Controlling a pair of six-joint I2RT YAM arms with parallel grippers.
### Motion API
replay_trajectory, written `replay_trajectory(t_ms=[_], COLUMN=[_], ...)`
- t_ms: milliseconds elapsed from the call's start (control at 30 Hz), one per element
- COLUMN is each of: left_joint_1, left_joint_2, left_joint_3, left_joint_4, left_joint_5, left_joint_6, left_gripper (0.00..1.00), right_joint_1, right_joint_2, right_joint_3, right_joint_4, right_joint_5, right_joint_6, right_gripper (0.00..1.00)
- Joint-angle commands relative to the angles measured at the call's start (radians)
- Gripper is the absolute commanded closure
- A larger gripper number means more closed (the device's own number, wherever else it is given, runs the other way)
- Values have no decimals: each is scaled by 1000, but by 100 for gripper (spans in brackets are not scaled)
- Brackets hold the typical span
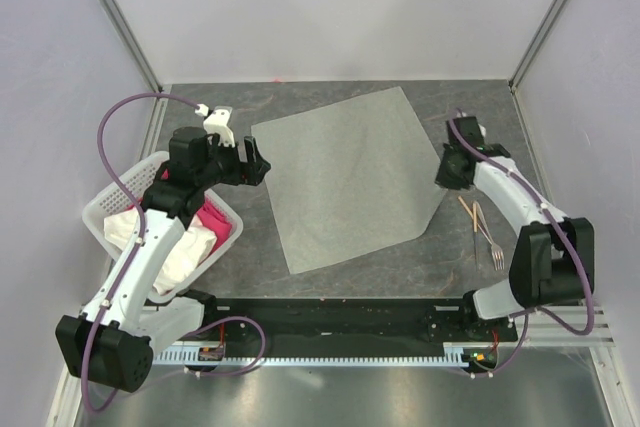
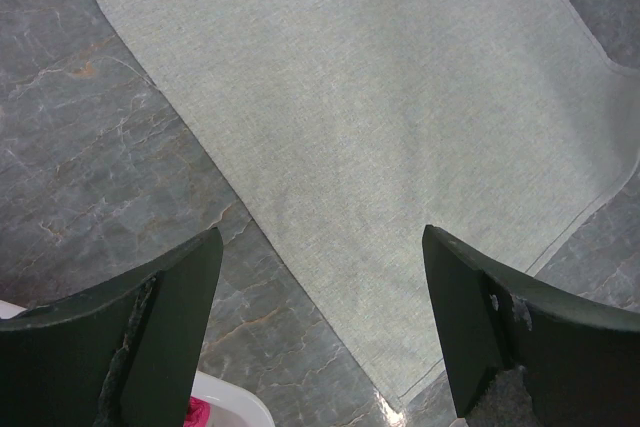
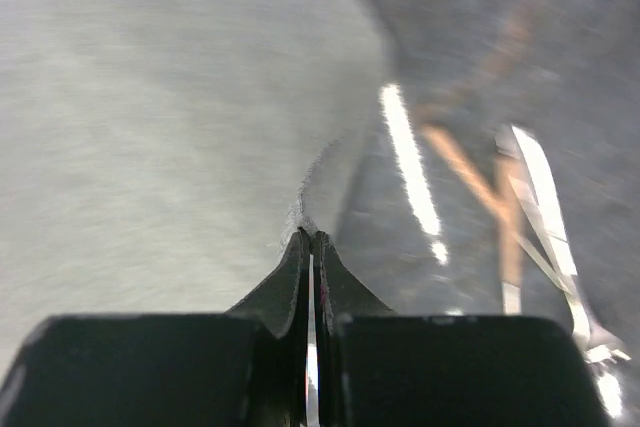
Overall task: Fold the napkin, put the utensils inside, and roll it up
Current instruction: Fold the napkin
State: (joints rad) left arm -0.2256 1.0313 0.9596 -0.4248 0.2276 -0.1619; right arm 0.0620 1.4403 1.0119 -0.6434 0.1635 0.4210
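Observation:
The grey-green napkin (image 1: pixel 345 177) lies spread flat on the dark marbled table, turned like a diamond. My right gripper (image 1: pixel 446 179) is at its right corner and shut on the napkin's edge (image 3: pixel 305 197), which rises in a small peak into the closed tips (image 3: pixel 311 235). My left gripper (image 1: pixel 255 163) hovers open over the napkin's left edge (image 2: pixel 380 117), with table and cloth showing between its wide-set fingers (image 2: pixel 322 237). The utensils (image 1: pixel 478 219), thin wooden sticks with a metal fork (image 1: pixel 497 250) beside them, lie right of the napkin; they are blurred in the right wrist view (image 3: pixel 500 207).
A white basket (image 1: pixel 110 197) stands at the left under my left arm, holding a pink cloth (image 1: pixel 212 219) and a white cloth (image 1: pixel 185 247); its corner (image 2: pixel 225 407) shows below the left fingers. Walls close the table at the back and sides.

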Motion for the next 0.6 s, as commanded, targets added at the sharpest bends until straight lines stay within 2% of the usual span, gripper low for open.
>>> replay_trajectory(t_ms=[0, 133, 333, 467, 567], left_joint_1=[3, 3, 3, 3, 3], left_joint_2=[-17, -5, -2, -5, -7], left_joint_3=[-5, -7, -12, -13, -15], left_joint_4=[15, 14, 15, 15, 15], left_joint_5=[-1, -14, -54, -70, -85], left_joint_6=[15, -5, -21, -21, -18], left_gripper=[12, 11, 11, 11, 11], right_joint_1=[169, 330, 499, 555, 575], right_joint_2=[127, 285, 555, 730, 807], right_joint_3=[141, 270, 540, 749, 836], right_joint_4=[54, 100, 166, 212, 267], right_joint_5=[-2, -25, -85, -139, -162], right_joint_6=[108, 153, 211, 248, 300], right_gripper=[100, 100, 100, 100, 100])
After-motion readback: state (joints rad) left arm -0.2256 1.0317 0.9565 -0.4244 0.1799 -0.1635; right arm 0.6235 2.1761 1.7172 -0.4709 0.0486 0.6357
